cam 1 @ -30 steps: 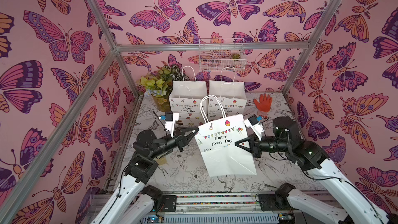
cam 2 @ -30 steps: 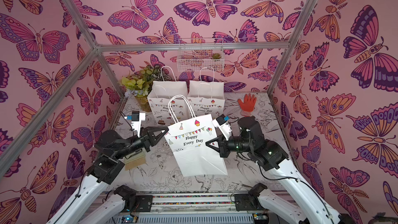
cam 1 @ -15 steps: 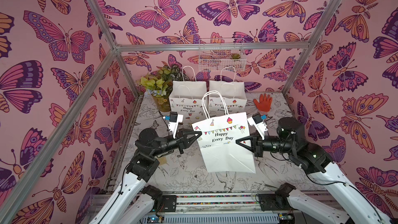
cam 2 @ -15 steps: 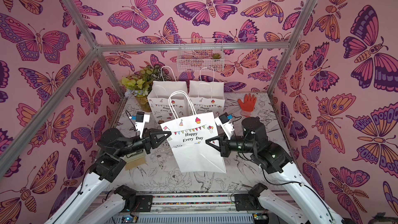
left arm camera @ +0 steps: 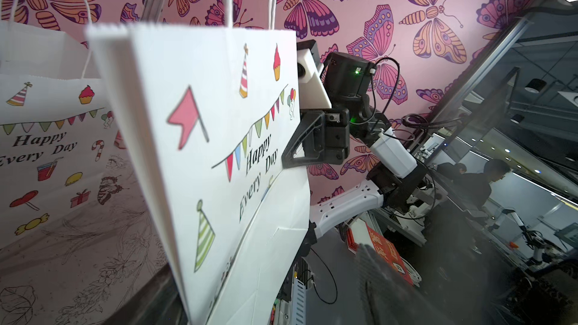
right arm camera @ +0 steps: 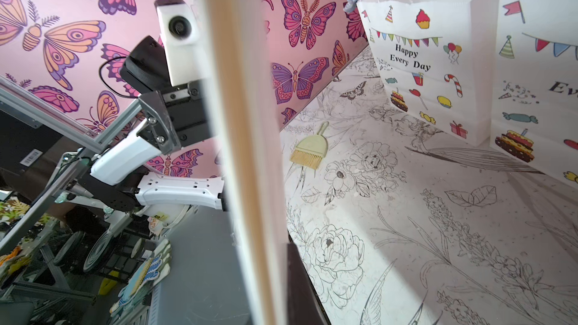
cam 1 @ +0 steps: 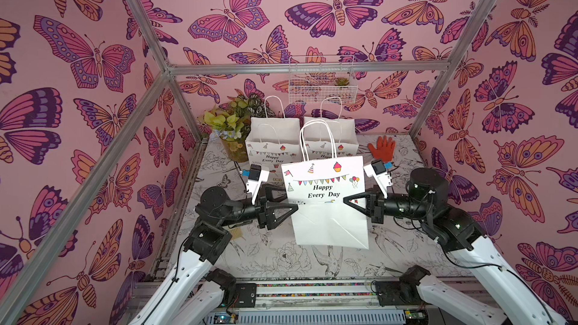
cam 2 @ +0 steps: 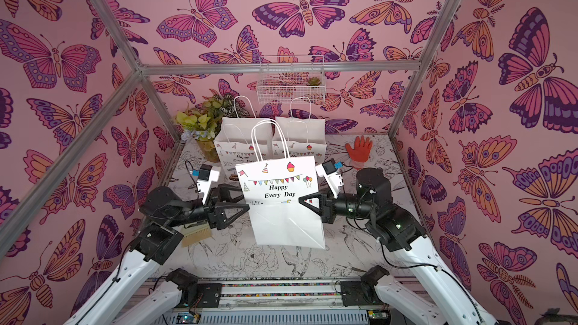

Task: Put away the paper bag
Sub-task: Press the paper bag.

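Paper bag (cam 1: 328, 214) is nearly upright with a slight tilt: long axis vertical, handles and mouth up, printed "Happy Every Day" face toward the robot's base. It looks lifted clear of the table (cam 1: 275, 261), over the front-middle and ahead of two other bags (cam 1: 272, 139) standing at the back. Right gripper (cam 1: 346, 200) is clamped on the bag's right edge about halfway up, while left gripper (cam 1: 291, 200) sits at the same height with jaws spread and tips right at the bag's left edge, not pinching; contact there is unclear.
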{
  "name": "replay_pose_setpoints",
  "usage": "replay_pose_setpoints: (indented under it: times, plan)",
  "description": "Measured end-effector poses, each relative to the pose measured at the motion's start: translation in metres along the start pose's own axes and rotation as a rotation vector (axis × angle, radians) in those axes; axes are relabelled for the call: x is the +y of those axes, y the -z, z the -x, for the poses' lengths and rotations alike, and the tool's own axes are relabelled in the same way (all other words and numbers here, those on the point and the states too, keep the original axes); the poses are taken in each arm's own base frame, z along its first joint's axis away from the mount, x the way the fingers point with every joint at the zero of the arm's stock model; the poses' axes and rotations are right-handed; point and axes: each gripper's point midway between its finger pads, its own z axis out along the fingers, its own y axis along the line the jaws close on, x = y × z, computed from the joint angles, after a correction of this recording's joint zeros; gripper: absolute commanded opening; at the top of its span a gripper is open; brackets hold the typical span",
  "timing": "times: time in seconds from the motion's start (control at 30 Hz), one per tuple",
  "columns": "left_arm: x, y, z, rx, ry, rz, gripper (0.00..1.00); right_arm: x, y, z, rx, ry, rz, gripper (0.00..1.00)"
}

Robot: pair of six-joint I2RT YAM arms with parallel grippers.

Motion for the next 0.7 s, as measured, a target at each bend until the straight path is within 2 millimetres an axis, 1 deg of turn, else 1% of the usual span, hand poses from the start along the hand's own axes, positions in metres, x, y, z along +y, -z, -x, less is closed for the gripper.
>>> replay_pose_setpoints:
  times: [0.07, 0.13, 0.3, 0.43, 0.5, 0.57, 0.6, 0.67, 0.7]
  plan:
    - [-0.001, -0.003, -0.004, 0.02, 0.006, -0.021, 0.72, 0.002, 0.0, 0.004, -0.014, -0.004, 0.015, 0.0]
    - [-0.001, -0.007, -0.008, 0.04, 0.018, -0.037, 0.61, 0.006, 0.0, 0.008, -0.025, -0.001, 0.034, 0.0]
    - [-0.002, -0.01, -0.013, 0.062, 0.026, -0.057, 0.46, 0.01, -0.002, 0.016, -0.043, -0.005, 0.068, 0.0]
    - [-0.001, -0.011, -0.014, 0.065, 0.026, -0.058, 0.25, 0.012, -0.004, 0.021, -0.056, -0.009, 0.088, 0.0]
    - [0.0, -0.012, -0.015, 0.07, 0.033, -0.057, 0.12, 0.01, -0.006, 0.02, -0.061, -0.013, 0.091, 0.0]
    - [0.002, -0.013, -0.016, 0.071, 0.036, -0.053, 0.02, 0.007, -0.008, 0.018, -0.061, -0.02, 0.089, 0.0]
    - [0.003, -0.013, -0.016, 0.071, 0.041, -0.049, 0.0, 0.004, -0.009, 0.017, -0.063, -0.024, 0.085, 0.0]
    - [0.006, -0.014, -0.017, 0.074, 0.05, -0.042, 0.0, -0.001, -0.011, 0.015, -0.067, -0.031, 0.077, 0.0]
    - [0.007, -0.014, -0.018, 0.076, 0.056, -0.039, 0.0, -0.003, -0.011, 0.014, -0.07, -0.033, 0.07, 0.02]
